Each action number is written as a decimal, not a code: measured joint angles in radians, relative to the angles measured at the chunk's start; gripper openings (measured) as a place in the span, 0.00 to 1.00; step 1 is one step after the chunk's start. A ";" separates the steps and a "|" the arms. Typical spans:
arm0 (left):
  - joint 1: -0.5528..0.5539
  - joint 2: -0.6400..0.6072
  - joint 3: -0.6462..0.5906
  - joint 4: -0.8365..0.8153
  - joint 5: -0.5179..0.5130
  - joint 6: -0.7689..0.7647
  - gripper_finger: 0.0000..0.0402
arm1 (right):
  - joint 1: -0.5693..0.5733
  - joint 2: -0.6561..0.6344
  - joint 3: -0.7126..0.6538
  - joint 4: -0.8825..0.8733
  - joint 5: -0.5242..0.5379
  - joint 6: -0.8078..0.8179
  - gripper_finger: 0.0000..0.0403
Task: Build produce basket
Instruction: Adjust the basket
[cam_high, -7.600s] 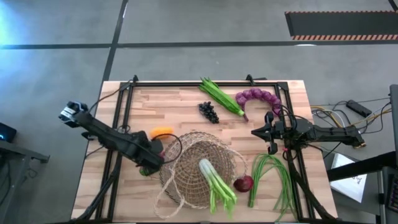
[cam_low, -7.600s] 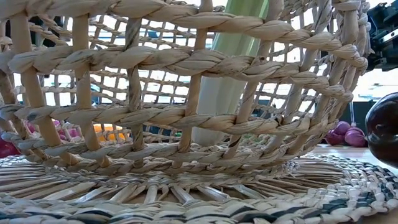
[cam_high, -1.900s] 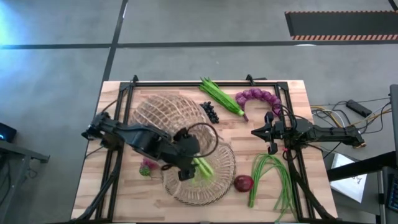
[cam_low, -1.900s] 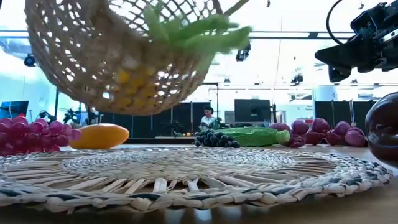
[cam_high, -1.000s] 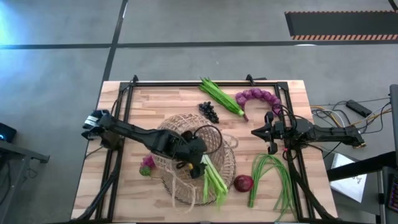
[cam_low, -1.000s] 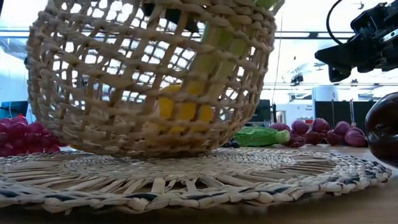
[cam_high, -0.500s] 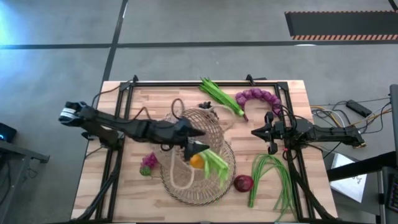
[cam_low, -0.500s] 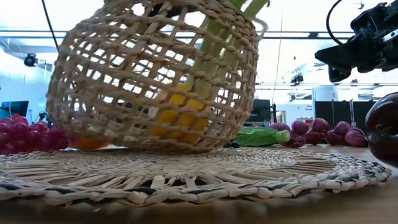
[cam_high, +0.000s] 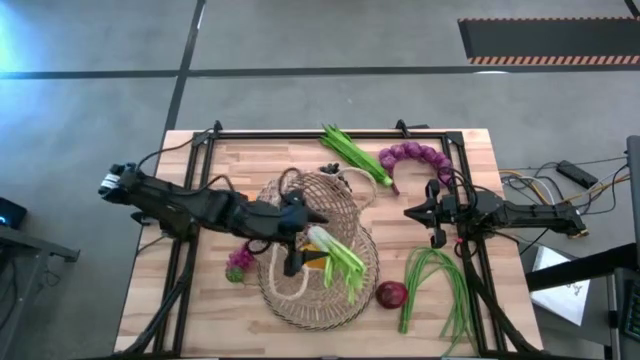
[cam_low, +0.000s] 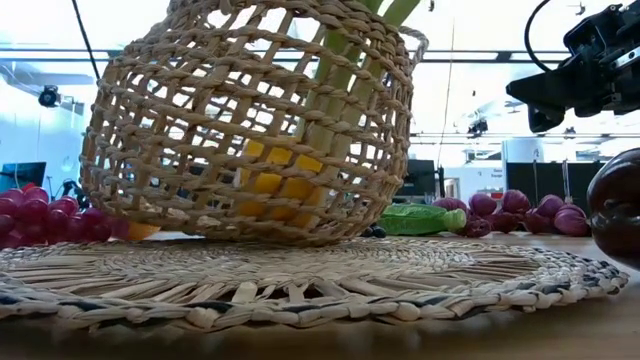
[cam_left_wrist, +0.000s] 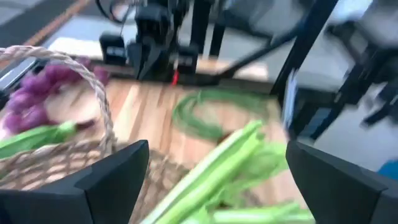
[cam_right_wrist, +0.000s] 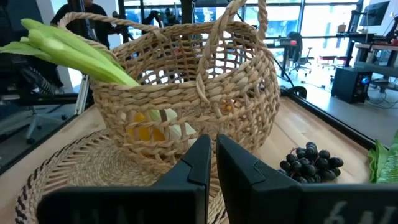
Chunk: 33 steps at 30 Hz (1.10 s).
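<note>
The woven basket (cam_high: 318, 200) stands slightly tilted on the far half of a round woven mat (cam_high: 340, 300). The leek (cam_high: 338, 256) pokes out of its mouth, and an orange pepper (cam_low: 280, 185) lies inside. My left gripper (cam_high: 298, 236) hovers open over the basket's mouth. In its wrist view the leek (cam_left_wrist: 208, 177) shows between the wide-apart fingers, and a handle loop (cam_left_wrist: 102, 99) rises beside one finger. My right gripper (cam_high: 410, 212) waits shut at the right, level, facing the basket (cam_right_wrist: 186, 93). My left gripper is open at the basket's mouth, with the handle loop (cam_left_wrist: 111, 134) running down right beside one finger (cam_left_wrist: 118, 177). I cannot tell whether that finger touches the handle or the rim.
Purple grapes (cam_high: 238, 262) lie left of the mat and a red onion (cam_high: 391, 294) at its right edge. Green beans (cam_high: 435, 280) lie near right, with green pods (cam_high: 355, 155) and the purple onion string (cam_high: 415, 155) at the far edge. Dark grapes (cam_right_wrist: 308, 162) sit beside the basket.
My left gripper has risen and tipped up toward level above the basket, staying open. The basket has shifted a little toward the far edge on the mat, rocked over, then settled back nearer upright, with the leek and pepper still inside.
</note>
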 joint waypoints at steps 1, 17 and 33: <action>-0.005 0.033 0.071 -0.090 -0.002 0.004 0.90 | 0.000 0.000 0.000 0.000 0.000 0.001 0.04; -0.022 0.586 0.866 -1.111 0.168 -0.002 0.90 | 0.000 -0.001 0.000 0.000 0.000 -0.002 0.04; -0.012 0.459 0.806 -1.136 0.149 0.030 0.90 | 0.000 0.000 0.000 0.000 0.000 0.001 0.04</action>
